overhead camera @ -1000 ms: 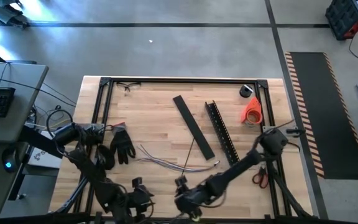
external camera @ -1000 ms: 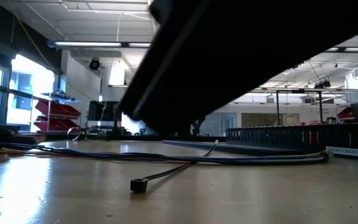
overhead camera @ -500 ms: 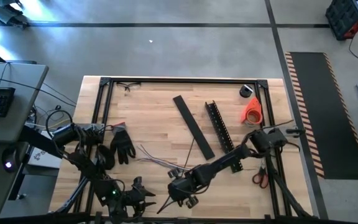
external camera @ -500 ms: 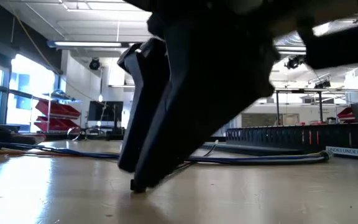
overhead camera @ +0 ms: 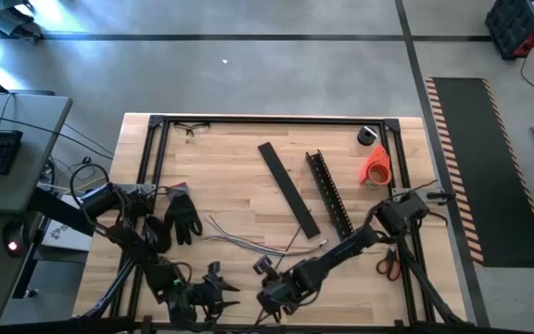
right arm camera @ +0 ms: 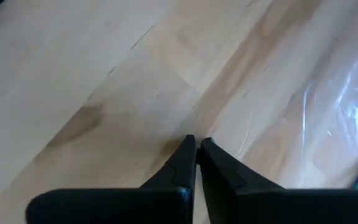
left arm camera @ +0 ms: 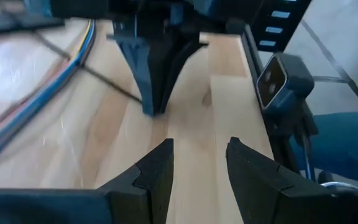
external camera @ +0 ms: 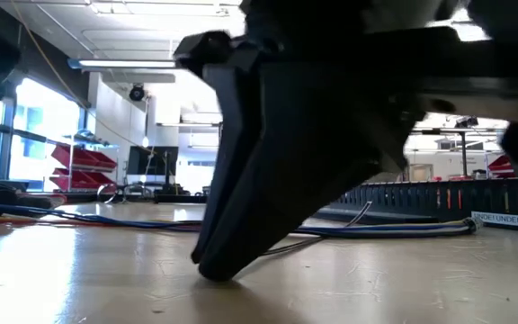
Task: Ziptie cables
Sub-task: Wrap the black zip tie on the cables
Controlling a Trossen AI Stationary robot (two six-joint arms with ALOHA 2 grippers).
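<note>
Light wood butcher-block table (overhead camera: 230,148) with black metal frame around edge. On it: thin cables (overhead camera: 248,239) spread near centre-front, flat black strip (overhead camera: 288,189) lying diagonal, black slotted channel bar (overhead camera: 330,198) just beside it, both mid-table. Orange tape roll (overhead camera: 375,164) and small dark roll (overhead camera: 369,135) near back right corner. Black gloves (overhead camera: 182,216) at left side. Glasses (overhead camera: 191,129) at back left. Red-handled scissors (overhead camera: 387,265) at right edge.

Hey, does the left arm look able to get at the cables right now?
Probably yes. The left gripper is open above bare wood near the front edge, and the cables lie just beyond it. The right gripper, tips on the table alongside, might crowd it.
</note>
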